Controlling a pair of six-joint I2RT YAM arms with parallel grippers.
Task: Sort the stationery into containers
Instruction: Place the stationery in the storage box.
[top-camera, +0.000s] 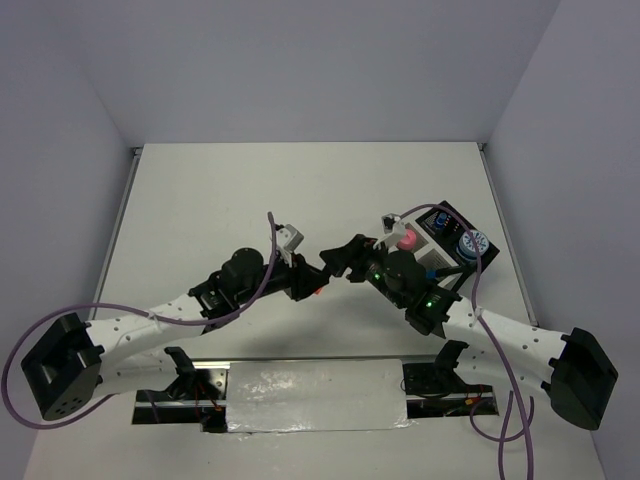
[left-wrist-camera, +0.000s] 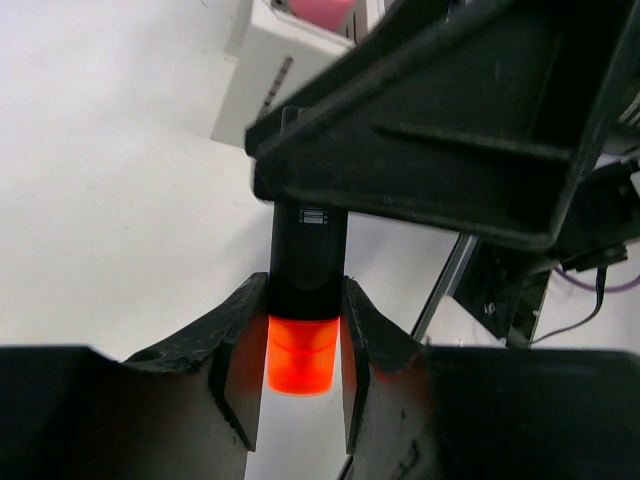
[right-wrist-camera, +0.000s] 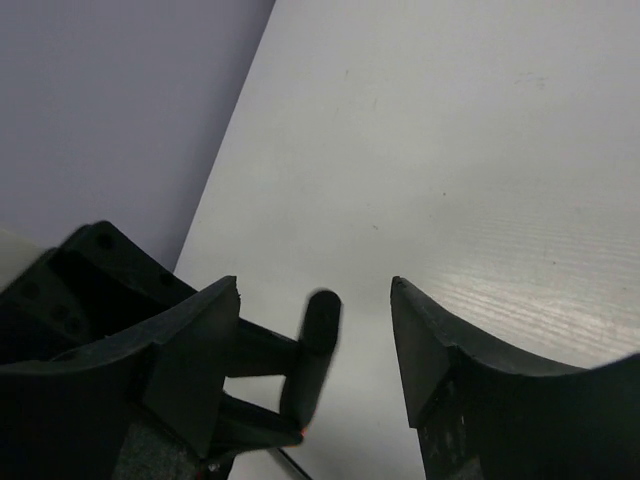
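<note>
My left gripper (top-camera: 312, 284) (left-wrist-camera: 297, 345) is shut on an orange highlighter (left-wrist-camera: 300, 355) with a black cap (left-wrist-camera: 308, 250) and holds it above the table's middle. My right gripper (top-camera: 337, 258) (right-wrist-camera: 313, 298) is open. Its jaws stand on either side of the black cap (right-wrist-camera: 312, 350) without closing on it. One right finger (left-wrist-camera: 450, 120) crosses the top of the left wrist view. The white desk organizer (top-camera: 446, 240) (left-wrist-camera: 265, 95) stands at the right, with a pink item (top-camera: 407, 240) and a blue round tub (top-camera: 470, 242) in it.
The left gripper's fingers (right-wrist-camera: 250, 350) show between the right jaws in the right wrist view. Purple cables (top-camera: 270, 250) arch over both arms. A silver strip (top-camera: 315, 395) lies at the near edge between the arm bases. Grey walls close in the table.
</note>
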